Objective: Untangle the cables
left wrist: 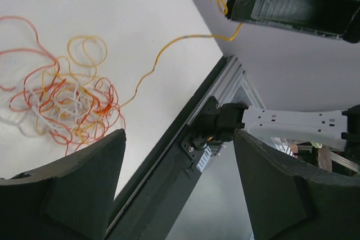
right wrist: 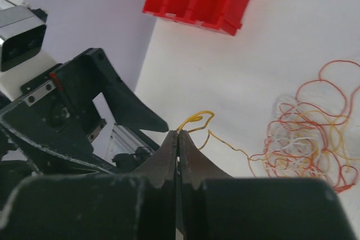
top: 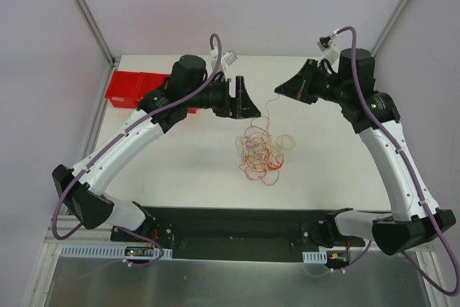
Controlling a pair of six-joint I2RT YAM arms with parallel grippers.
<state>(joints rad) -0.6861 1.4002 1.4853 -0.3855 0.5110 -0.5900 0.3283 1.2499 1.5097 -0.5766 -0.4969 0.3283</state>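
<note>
Since right gripper clamps a yellow strand, cables lie at its 7 o'clock; left gripper, spread, sits at their 11.

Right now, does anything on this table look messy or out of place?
Yes: the thin wires lie in a knotted heap on the table, and one yellow strand stretches out of it, off the surface, to the shut right gripper. Nothing looks broken.

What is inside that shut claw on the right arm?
The right gripper is pinching a yellow cable at its tips. A loop pokes out beyond them, and the strand trails down to the cables tangled on the table. The clamped part itself is hidden.
</note>
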